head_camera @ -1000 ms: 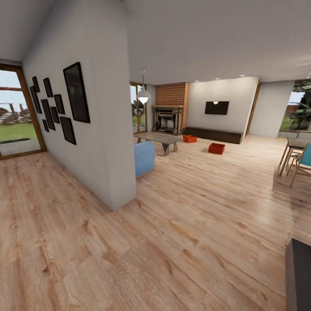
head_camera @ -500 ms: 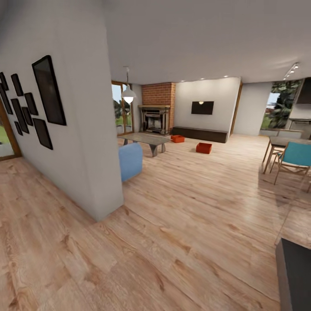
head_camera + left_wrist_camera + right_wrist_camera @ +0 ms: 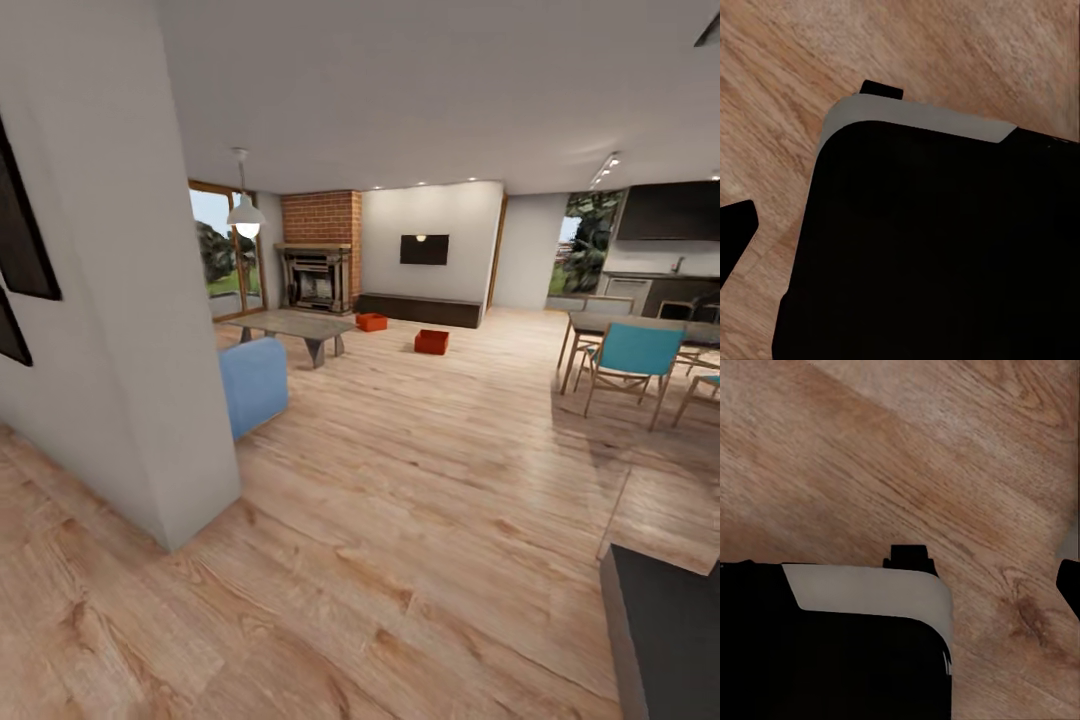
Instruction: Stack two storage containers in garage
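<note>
Two orange-red storage containers stand far off on the living room's light wood plank floor in the head view. One container point(image 3: 372, 321) sits near the brick fireplace point(image 3: 318, 250) and the low dark TV bench. The other container point(image 3: 432, 342) stands further out in the open floor, to the right of the first. In the left wrist view one dark fingertip point(image 3: 736, 232) shows at the picture's edge, over wood planks and beside my black base point(image 3: 945, 247). The right wrist view likewise has one fingertip point(image 3: 1069, 585) at its edge. Both grippers are open and hold nothing.
A white wall corner point(image 3: 150, 330) juts out close at the left. Behind it are a blue sofa end point(image 3: 255, 382) and a grey coffee table point(image 3: 290, 328). A dining table with teal chairs point(image 3: 630, 360) stands at the right, and dark stair steps at the lower right. Open planks lead toward the containers.
The whole head view has shifted: the camera has turned right and moved forward. The wall pictures have slid off at the left, and the kitchen and dining chairs have come into view.
</note>
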Controlling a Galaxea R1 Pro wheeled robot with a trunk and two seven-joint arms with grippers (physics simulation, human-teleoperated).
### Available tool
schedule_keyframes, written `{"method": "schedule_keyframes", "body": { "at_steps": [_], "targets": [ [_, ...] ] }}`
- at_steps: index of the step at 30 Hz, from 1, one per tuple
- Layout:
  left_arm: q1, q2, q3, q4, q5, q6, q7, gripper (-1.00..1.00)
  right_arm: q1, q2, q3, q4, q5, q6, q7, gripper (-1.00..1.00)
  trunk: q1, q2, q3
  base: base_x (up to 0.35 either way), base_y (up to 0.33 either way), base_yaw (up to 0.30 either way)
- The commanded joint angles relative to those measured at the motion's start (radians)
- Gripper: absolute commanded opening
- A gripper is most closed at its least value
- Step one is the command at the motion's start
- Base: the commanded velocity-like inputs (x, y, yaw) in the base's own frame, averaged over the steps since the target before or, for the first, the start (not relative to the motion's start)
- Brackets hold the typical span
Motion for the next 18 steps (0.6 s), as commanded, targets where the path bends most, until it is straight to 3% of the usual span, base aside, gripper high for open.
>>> {"method": "schedule_keyframes", "body": {
  "at_steps": [1, 18],
  "targets": [
    [0.0, -0.001, 0.005, 0.0, 0.001, -0.002, 0.001, 1.0, -0.001, 0.0, 0.008, 0.003, -0.01, -0.006, 0.002, 1.0, 0.001, 0.0, -0.001, 0.324, 0.0, -0.283],
    [0.0, 0.004, 0.004, 0.008, 0.003, 0.012, 0.0, 1.0, -0.001, 0.006, 0.017, 0.002, 0.006, -0.007, 0.007, 1.0, 0.001, 0.0, -0.001, 0.324, 0.0, -0.298]
  ]
}}
